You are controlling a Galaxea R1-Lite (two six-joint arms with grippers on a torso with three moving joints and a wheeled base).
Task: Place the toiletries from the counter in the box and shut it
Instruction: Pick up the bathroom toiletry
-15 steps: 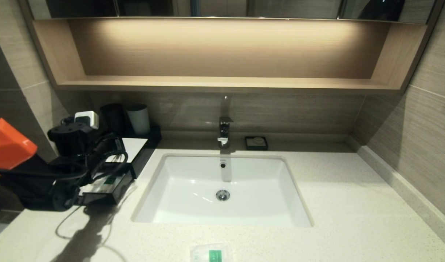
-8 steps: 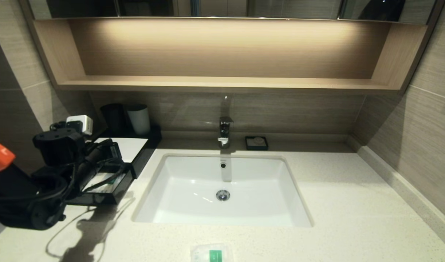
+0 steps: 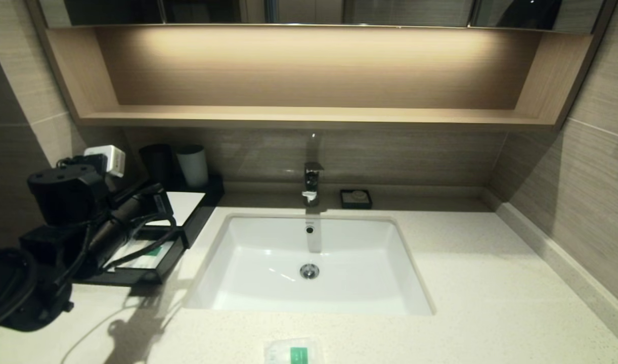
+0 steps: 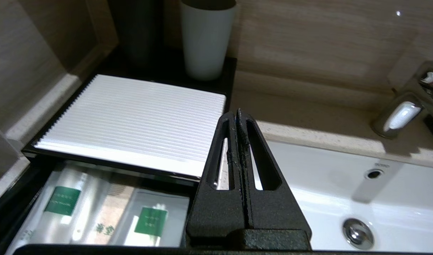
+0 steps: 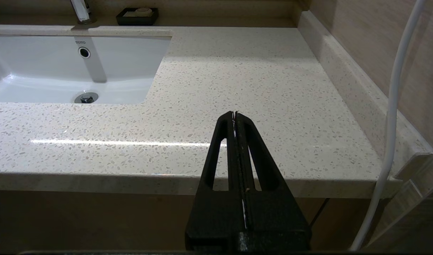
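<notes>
Clenched empty, my left pincer (image 4: 237, 117) hangs near the box (image 4: 131, 120); the last packet (image 3: 293, 352), light and slippery, wants pinching mid-body.

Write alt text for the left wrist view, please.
The shut left gripper hovers by the box, whose open drawer holds wrapped toiletries with green labels. Behind stands a white cup; the sink and faucet lie alongside.
</notes>
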